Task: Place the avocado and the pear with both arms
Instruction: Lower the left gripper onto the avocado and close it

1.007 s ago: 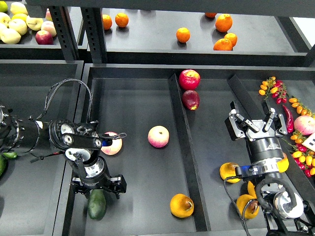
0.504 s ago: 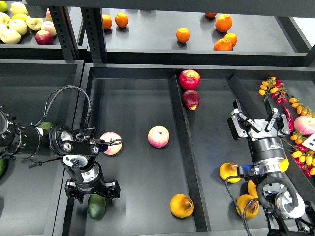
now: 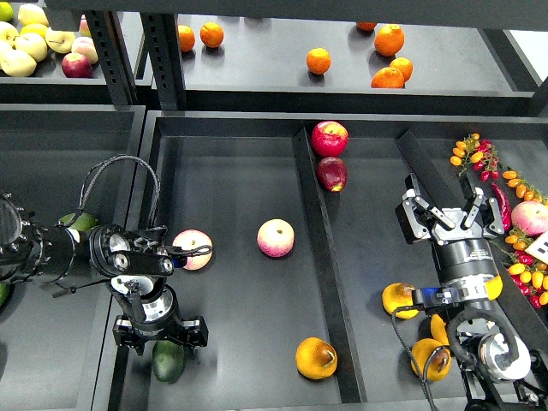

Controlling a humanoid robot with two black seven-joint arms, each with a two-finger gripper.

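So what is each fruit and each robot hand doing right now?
avocado: lying in the tray, under the left gripper.
pear: lying loose in the tray, nothing holding it.
left gripper: over the avocado; grip hidden.
right gripper: fingers open, empty.
peach: lying loose, untouched.

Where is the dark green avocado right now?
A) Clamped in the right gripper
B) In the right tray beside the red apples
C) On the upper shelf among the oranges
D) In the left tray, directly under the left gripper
D: the avocado lies on the floor of the left tray, partly covered by the left gripper above it; the right gripper is open and empty.
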